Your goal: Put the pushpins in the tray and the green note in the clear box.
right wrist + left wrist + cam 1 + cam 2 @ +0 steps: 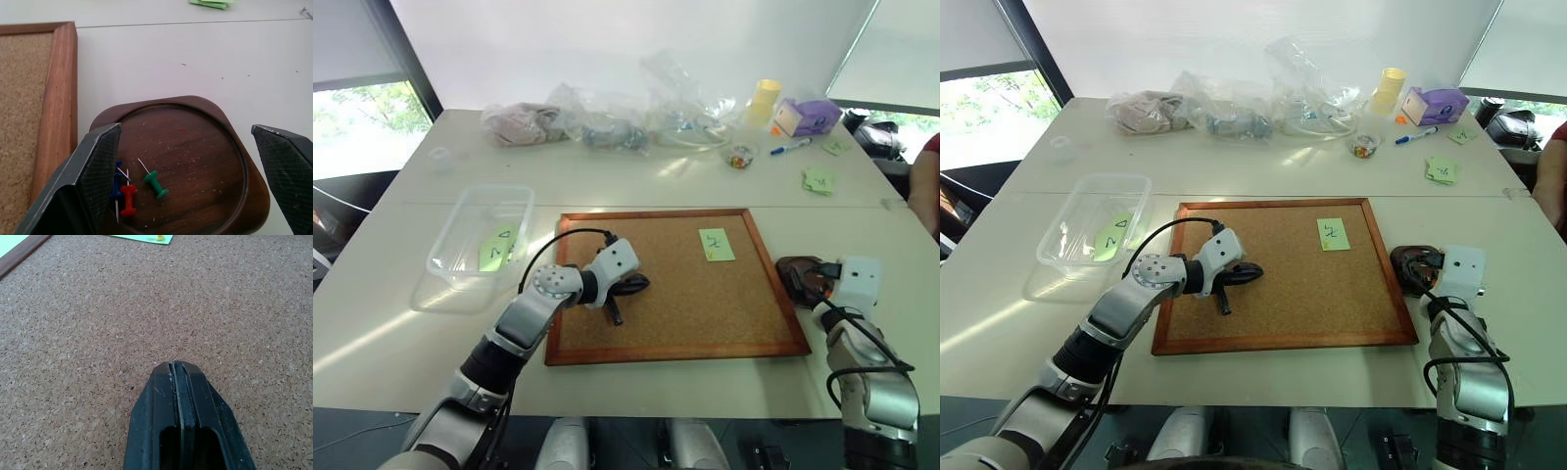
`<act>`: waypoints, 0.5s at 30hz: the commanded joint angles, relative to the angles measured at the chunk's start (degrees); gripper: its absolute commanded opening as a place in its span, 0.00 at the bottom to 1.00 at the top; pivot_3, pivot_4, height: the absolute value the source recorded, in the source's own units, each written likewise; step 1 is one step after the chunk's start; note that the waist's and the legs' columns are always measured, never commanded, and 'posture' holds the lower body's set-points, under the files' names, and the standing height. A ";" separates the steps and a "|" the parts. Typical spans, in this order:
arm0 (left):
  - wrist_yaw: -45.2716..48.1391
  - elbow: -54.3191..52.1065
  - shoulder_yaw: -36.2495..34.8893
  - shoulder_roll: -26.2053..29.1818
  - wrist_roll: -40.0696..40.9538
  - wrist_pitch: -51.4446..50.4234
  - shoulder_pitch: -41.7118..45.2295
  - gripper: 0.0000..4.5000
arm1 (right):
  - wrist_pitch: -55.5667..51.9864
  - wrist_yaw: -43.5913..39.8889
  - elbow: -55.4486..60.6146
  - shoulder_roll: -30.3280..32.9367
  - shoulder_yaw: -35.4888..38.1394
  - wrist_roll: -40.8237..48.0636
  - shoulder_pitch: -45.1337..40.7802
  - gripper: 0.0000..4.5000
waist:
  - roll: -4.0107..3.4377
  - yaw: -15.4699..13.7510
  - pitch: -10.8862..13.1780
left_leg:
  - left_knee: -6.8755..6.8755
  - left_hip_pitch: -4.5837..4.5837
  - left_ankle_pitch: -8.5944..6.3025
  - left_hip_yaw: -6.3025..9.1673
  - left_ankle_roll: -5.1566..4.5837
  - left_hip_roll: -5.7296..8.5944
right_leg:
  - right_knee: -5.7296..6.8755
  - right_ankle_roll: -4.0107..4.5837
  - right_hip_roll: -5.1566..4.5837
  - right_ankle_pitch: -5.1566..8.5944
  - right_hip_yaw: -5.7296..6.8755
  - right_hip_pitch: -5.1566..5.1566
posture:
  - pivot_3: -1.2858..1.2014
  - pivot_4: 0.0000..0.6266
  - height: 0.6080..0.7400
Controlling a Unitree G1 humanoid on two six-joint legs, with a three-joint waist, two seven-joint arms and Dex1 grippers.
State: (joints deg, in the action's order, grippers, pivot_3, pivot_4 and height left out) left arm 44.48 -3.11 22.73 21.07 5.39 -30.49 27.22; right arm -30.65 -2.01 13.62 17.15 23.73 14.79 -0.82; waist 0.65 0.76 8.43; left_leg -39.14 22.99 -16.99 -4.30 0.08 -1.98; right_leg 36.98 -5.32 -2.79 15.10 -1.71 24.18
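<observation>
— So, what is the right claw [188,171] doing?
— It is hanging wide open over the tray [230,147], holding nothing. Four pushpins [128,193], two blue, one red and one green, are lying together in the tray, which is sitting on the tabletop [705,186] just right of the corkboard [705,304].
— And the left claw [177,369]?
— Its fingers are pressing fully together, empty, over bare cork near the board's left side.
— Where is the green note [716,244] sitting?
— It is lying on the cork toward the far right of the board, with a yellow pin in its near edge. The clear box [460,257] is resting left of the board, with another green note [498,247] inside. Plastic bags [607,122] are lying along the far edge.
</observation>
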 commanded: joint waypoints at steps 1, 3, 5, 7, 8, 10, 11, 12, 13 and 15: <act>-0.40 2.09 1.30 0.35 -1.81 -1.27 -0.92 0.00 | -0.27 0.68 2.74 -0.81 3.36 3.17 -1.74 0.99 | 0.00 -0.02 0.00 | 0.00 0.00 0.00 0.00 0.00 0.00 | 0.00 0.00 0.00 0.00 0.00 0.00 | 0.52 0.24 0.98; -0.43 2.16 1.30 0.34 -1.83 -1.24 -0.87 0.00 | -0.59 1.04 2.82 -1.15 4.23 4.33 -2.18 0.99 | 0.00 -0.02 0.00 | 0.00 0.00 0.00 0.00 0.00 -0.01 | 0.00 0.00 -0.01 0.00 0.00 0.00 | 0.52 0.24 0.98; -0.46 2.18 1.29 0.36 -1.86 -1.24 -0.84 0.00 | -0.28 1.21 4.06 -2.00 6.27 7.33 -3.20 0.99 | 0.00 -0.04 0.00 | 0.00 0.00 0.00 0.00 0.00 -0.01 | 0.00 0.00 0.00 0.00 0.00 0.00 | 0.52 0.24 0.98; -0.47 2.00 1.25 0.45 -1.85 -1.27 -0.96 0.00 | -0.04 1.25 5.90 -3.19 8.49 11.20 -4.05 0.99 | -0.02 -0.03 -0.01 | 0.00 0.00 0.00 0.01 0.00 -0.02 | 0.00 -0.03 0.00 -0.01 0.00 0.00 | 0.52 0.24 0.98; -0.48 1.89 1.22 0.50 -1.83 -1.31 -1.04 0.00 | -0.03 1.23 6.76 -3.56 9.34 12.81 -4.21 0.99 | -0.02 -0.02 -0.01 | 0.00 0.01 0.00 0.01 0.00 -0.02 | 0.00 -0.03 0.00 -0.02 0.00 0.00 | 0.52 0.24 0.98; -0.47 1.76 1.15 0.59 -1.80 -1.35 -1.15 0.00 | 0.30 0.10 8.82 -3.43 9.92 15.12 -3.89 0.99 | -0.02 -0.02 0.00 | 0.00 0.01 0.00 0.01 0.00 -0.04 | 0.00 -0.04 -0.01 -0.02 0.00 0.00 | 0.52 0.24 0.98; -0.46 1.71 1.13 0.61 -1.78 -1.35 -1.18 0.00 | 0.45 -0.83 9.76 -2.90 9.40 15.45 -3.42 0.99 | -0.02 -0.03 0.00 | 0.00 0.01 0.00 0.01 0.00 -0.04 | 0.00 -0.04 -0.01 -0.02 0.00 0.00 | 0.52 0.24 0.98; -0.42 1.63 1.12 0.65 -1.74 -1.36 -1.23 0.00 | 0.38 -2.84 11.16 -1.41 7.34 14.69 -2.33 0.99 | -0.02 -0.02 -0.01 | 0.00 0.01 0.00 0.01 0.00 -0.04 | 0.00 -0.04 -0.01 -0.02 0.00 0.00 | 0.52 0.24 0.98; -0.33 1.53 1.11 0.70 -1.68 -1.36 -1.27 0.00 | 0.05 -5.79 12.84 0.91 3.67 13.16 -0.87 0.99 | -0.02 -0.02 -0.01 | 0.00 0.01 0.00 0.01 0.00 -0.04 | 0.00 -0.04 0.00 -0.02 0.00 0.00 | 0.52 0.24 0.98; -0.16 1.40 1.11 0.76 -1.57 -1.32 -1.32 0.00 | -0.70 -9.61 14.95 4.08 -1.71 11.45 1.04 0.99 | -0.02 0.05 -0.01 | 0.01 0.01 0.00 0.01 0.00 -0.03 | -0.01 -0.02 -0.01 -0.01 0.00 0.00 | 0.52 0.24 0.98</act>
State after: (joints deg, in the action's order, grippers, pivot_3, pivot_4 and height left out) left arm 44.48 -3.28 22.74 21.24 5.38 -30.49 27.15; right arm -31.65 -8.34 24.89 20.06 25.57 27.26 -0.13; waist 0.63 0.82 8.42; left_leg -39.13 22.99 -16.99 -4.30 0.08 -2.01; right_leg 36.97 -5.32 -2.80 15.11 -1.72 24.18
